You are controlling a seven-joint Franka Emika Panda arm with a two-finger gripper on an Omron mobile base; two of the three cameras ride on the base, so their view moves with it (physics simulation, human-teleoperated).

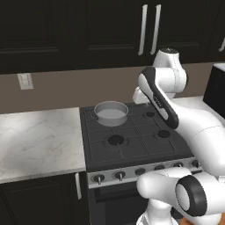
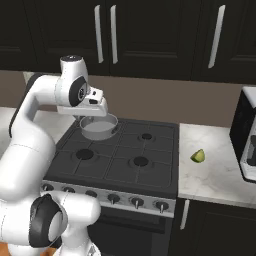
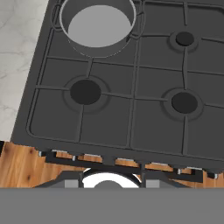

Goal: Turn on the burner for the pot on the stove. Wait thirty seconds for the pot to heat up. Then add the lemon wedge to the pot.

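Currently my gripper (image 2: 95, 107) hangs high over the front of the stove, short of the pot (image 2: 99, 126); can't tell how its jaws stand, and I see nothing held. Pot sits back-left on the stove (image 2: 125, 160), empty, pale inside. Wedge (image 2: 198, 156) lies on the counter (image 2: 215, 175) right of the stove: tiny, yellow-green. I judge it light, soft, slippery; pinch the flat faces gently.

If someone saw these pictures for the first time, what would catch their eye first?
Probably the white robot arm, raised above the black stove. Next, the silver pot on the stove's back left burner, with nothing inside it. Then the small lemon wedge, alone on the marble counter right of the stove.
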